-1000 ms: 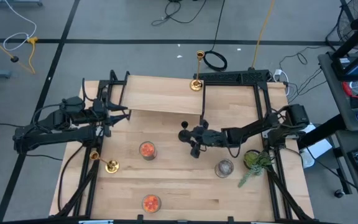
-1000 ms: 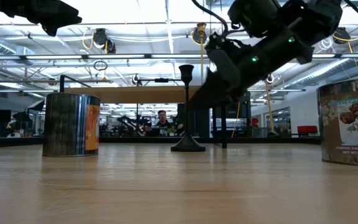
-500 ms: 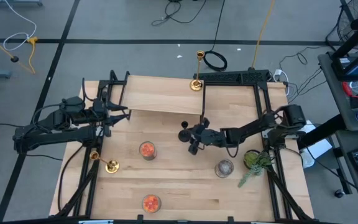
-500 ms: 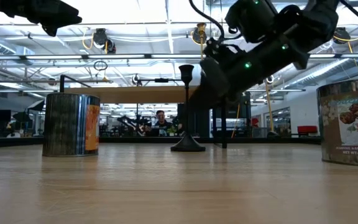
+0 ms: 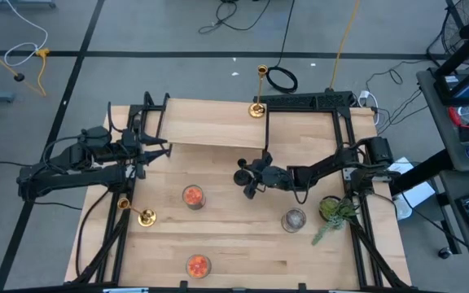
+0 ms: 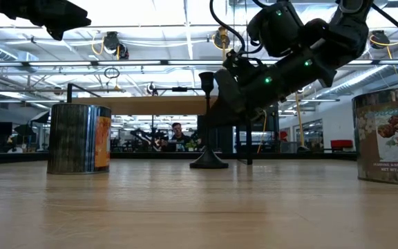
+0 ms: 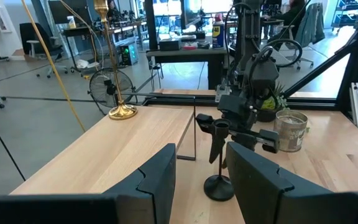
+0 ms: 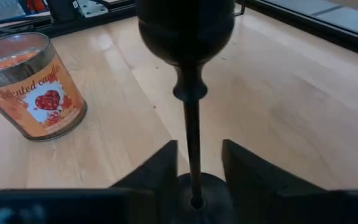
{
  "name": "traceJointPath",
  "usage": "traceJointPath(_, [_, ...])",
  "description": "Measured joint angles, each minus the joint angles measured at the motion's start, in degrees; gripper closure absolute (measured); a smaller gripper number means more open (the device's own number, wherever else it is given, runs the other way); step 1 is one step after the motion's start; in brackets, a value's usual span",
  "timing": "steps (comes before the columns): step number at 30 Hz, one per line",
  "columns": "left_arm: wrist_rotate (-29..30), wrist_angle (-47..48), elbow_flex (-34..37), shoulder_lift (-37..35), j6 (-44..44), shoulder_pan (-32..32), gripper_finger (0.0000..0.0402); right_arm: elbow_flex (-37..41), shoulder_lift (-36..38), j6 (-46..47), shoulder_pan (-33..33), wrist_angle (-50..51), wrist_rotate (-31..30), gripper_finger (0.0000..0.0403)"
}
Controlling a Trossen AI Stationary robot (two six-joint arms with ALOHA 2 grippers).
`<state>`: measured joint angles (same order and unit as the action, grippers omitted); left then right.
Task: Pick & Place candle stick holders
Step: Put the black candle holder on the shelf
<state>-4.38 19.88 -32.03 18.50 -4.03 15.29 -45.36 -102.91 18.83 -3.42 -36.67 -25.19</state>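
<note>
The matte black candle stick holder (image 5: 242,174) stands upright on its round base mid-table; it also shows in the low view (image 6: 208,160) and the left wrist view (image 7: 219,185). My right gripper (image 5: 253,181) is open, and its fingers stand on either side of the holder's thin stem (image 8: 192,130) without touching it. One gold holder (image 5: 257,109) stands on the raised board at the far edge. Another gold holder (image 5: 142,216) stands near the table's left edge. My left gripper (image 5: 163,150) waits open and empty at the left (image 7: 201,180).
Three candle jars stand on the table: one (image 5: 192,196) left of the black holder, one (image 5: 198,264) at the near edge, one (image 5: 293,220) by the small green plant (image 5: 336,212). A raised wooden board (image 5: 210,130) spans the far side.
My right gripper has moved toward the table's far edge, up to the black holder, so its open fingers now stand around the stem. The holder has stayed where it was.
</note>
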Motion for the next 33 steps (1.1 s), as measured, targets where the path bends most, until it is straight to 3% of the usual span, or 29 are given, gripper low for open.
traceJointPath(4, [0.0, 0.0, 0.0, 0.0, 0.0, 0.0, 0.0252, 0.0, 0.0, -0.4, -0.4, 0.0, 3.9, 0.0374])
traceJointPath(6, [0.0, 0.0, 0.0, 0.0, 0.0, 0.0, 0.0252, 0.0, 0.1, -1.4, -0.7, -0.2, 6.0, 0.0389])
traceJointPath(12, [0.0, 0.0, 0.0, 0.0, 0.0, 0.0, 0.0252, 0.1, 4.7, -4.0, -2.5, 1.7, 5.8, 0.0385])
traceJointPath(22, [0.0, -0.2, 0.0, 0.1, 0.3, 0.0, 0.0252, 0.0, 21.5, -5.2, -3.7, -0.8, 8.9, 0.0388])
traceJointPath(25, [0.0, -0.3, 0.1, 0.6, 0.5, 0.0, 0.0252, 0.0, 22.4, -8.0, -2.9, -7.2, 9.3, 0.0387])
traceJointPath(29, [0.0, -0.5, 0.1, 1.9, 0.4, 0.0, 0.0252, -2.8, 21.8, -17.4, -1.2, -13.7, 14.5, 0.0387])
traceJointPath(33, [0.0, -1.4, 0.1, 3.8, 0.0, 0.0, 0.0252, -13.7, 18.5, -23.8, 1.3, -3.2, 15.0, 0.0392])
